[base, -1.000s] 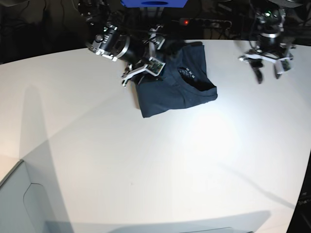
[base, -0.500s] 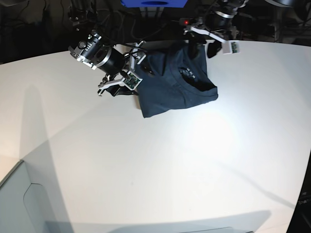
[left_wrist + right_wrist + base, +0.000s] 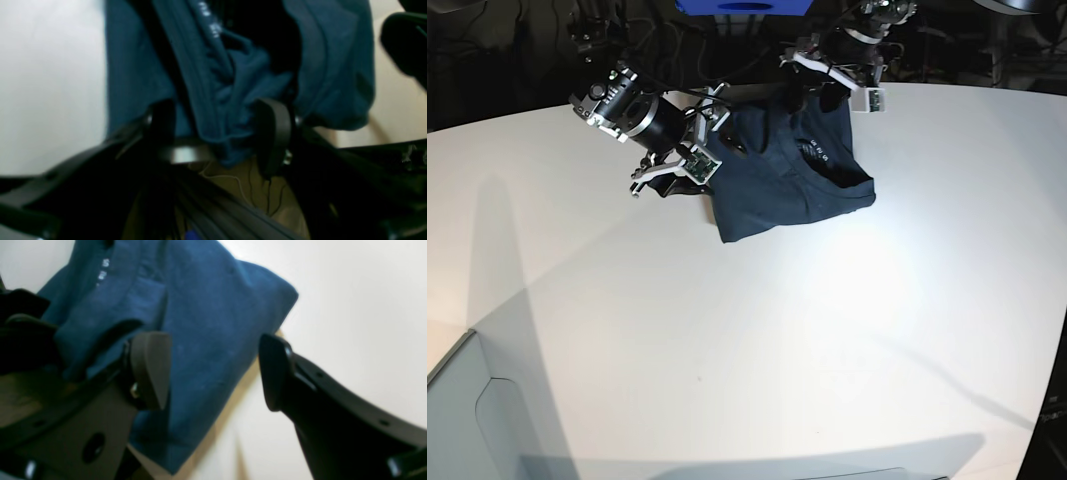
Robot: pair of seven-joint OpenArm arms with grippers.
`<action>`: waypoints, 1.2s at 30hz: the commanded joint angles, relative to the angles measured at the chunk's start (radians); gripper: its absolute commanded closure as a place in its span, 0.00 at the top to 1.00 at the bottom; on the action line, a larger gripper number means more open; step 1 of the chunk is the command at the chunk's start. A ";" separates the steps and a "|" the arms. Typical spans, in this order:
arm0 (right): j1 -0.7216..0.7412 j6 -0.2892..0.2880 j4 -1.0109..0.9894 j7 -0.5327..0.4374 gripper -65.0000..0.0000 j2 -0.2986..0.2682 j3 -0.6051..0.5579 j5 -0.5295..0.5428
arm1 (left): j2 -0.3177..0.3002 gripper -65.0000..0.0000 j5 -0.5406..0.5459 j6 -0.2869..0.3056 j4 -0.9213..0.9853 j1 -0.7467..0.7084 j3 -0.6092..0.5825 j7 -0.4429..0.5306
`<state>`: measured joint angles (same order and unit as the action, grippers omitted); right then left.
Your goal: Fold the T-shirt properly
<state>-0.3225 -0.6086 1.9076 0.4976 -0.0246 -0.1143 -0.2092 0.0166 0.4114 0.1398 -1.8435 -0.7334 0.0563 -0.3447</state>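
The dark navy T-shirt (image 3: 792, 180) lies folded into a compact bundle at the back of the white table (image 3: 727, 330), its white neck print (image 3: 817, 152) facing up. My left gripper (image 3: 825, 92) is at the bundle's far edge. In the left wrist view it (image 3: 218, 130) stands open, with bunched cloth (image 3: 230, 83) between its wide-apart fingers. My right gripper (image 3: 710, 140) is at the bundle's left side. In the right wrist view it (image 3: 213, 373) is open over the T-shirt (image 3: 206, 320), one finger (image 3: 150, 370) over the cloth and the other (image 3: 277, 373) beyond its edge.
A blue box (image 3: 742, 6) and dark cables sit behind the table's far edge. The corner of a grey bin (image 3: 457, 400) shows at the lower left. White tabletop spreads in front of and to the right of the T-shirt.
My left arm has swung from the far right of the table to the T-shirt's back edge. My right arm drew back a little to the left, then held still. The T-shirt has not moved.
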 commanded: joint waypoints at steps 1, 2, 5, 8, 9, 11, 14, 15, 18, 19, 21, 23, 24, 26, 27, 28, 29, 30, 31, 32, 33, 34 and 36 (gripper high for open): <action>0.003 0.009 0.016 -0.024 0.61 -0.001 0.000 0.014 | 0.001 0.55 0.008 0.011 -0.011 -0.007 -0.006 0.017; 0.001 0.009 0.016 -0.024 0.61 -0.001 0.000 0.014 | 0.001 0.53 0.008 0.011 -0.011 -0.007 -0.009 0.017; 0.001 0.009 0.016 -0.023 0.61 -0.002 0.000 0.014 | 0.001 0.35 0.008 0.011 -0.015 -0.013 -0.013 0.017; 0.001 0.009 0.016 -0.023 0.60 -0.004 0.000 0.014 | 0.000 0.12 0.008 0.011 -0.018 -0.016 -0.009 0.017; 0.001 0.009 0.014 -0.023 0.60 -0.004 0.000 0.014 | -0.011 0.05 0.008 0.011 -0.018 -0.018 -0.009 0.017; 0.001 0.009 0.014 -0.023 0.60 -0.004 0.000 0.014 | -0.030 0.00 0.011 0.010 -0.018 -0.028 -0.011 0.017; 0.003 0.009 0.013 -0.023 0.60 -0.004 0.000 0.014 | -0.050 0.00 0.013 0.008 -0.022 -0.038 -0.008 0.017; 0.003 0.009 0.013 -0.023 0.60 -0.004 0.000 0.014 | -0.050 0.00 0.011 0.008 -0.026 -0.038 -0.008 0.017; 0.006 0.009 0.013 -0.023 0.60 -0.004 0.000 0.014 | -0.059 0.00 0.008 0.008 -0.057 -0.055 0.014 0.017; 0.007 0.009 0.013 -0.023 0.60 -0.004 0.000 0.014 | -0.059 0.00 0.010 0.008 -0.075 -0.062 0.024 0.016; 0.009 0.009 0.011 -0.021 0.60 -0.004 0.000 0.014 | -0.062 0.00 0.008 0.008 -0.106 -0.067 0.040 0.016; 0.009 0.009 0.011 -0.021 0.61 -0.001 0.000 0.014 | -0.065 0.00 0.008 0.008 -0.115 -0.070 0.043 0.016; 0.009 0.009 0.011 -0.021 0.61 -0.001 0.000 0.014 | -0.070 0.00 0.008 0.008 -0.117 -0.070 0.049 0.016; 0.009 0.009 0.010 -0.021 0.61 -0.001 0.000 0.014 | -0.082 0.00 0.008 0.008 -0.115 -0.068 0.063 0.016; 0.009 0.009 0.005 -0.021 0.61 0.001 0.000 0.014 | -0.085 0.00 0.008 0.008 -0.115 -0.068 0.066 0.014; 0.009 0.009 -0.003 -0.021 0.61 0.001 0.000 0.014 | -0.086 0.00 0.008 0.008 -0.114 -0.068 0.067 0.014; 0.010 0.009 -0.009 -0.021 0.61 0.001 0.000 0.014 | -0.088 0.00 0.008 0.007 -0.112 -0.068 0.069 0.014; 0.010 0.009 -0.016 -0.021 0.61 0.001 0.000 0.014 | -0.088 0.00 0.008 0.007 -0.111 -0.068 0.069 0.014; 0.010 0.009 -0.021 -0.021 0.61 0.001 0.000 0.014 | -0.089 0.00 0.008 0.007 -0.109 -0.070 0.069 0.014; 0.010 0.009 -0.024 -0.021 0.61 0.001 0.000 0.014 | -0.091 0.05 0.007 0.007 -0.104 -0.070 0.070 0.014; 0.010 0.009 -0.026 -0.021 0.61 0.001 0.000 0.014 | -0.091 0.11 0.007 0.007 -0.098 -0.071 0.070 0.014; 0.010 0.009 -0.027 -0.023 0.61 0.001 0.000 0.014 | -0.091 0.18 0.008 0.007 -0.095 -0.071 0.070 0.014; 0.010 0.009 -0.027 -0.023 0.61 0.001 0.000 0.014 | -0.091 0.28 0.010 0.007 -0.094 -0.071 0.070 0.014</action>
<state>-0.3187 -0.6086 1.8660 0.5011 -0.0273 -0.1143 -0.2096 -0.0719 0.4114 0.1390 -1.9217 -0.7929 0.1268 -0.3489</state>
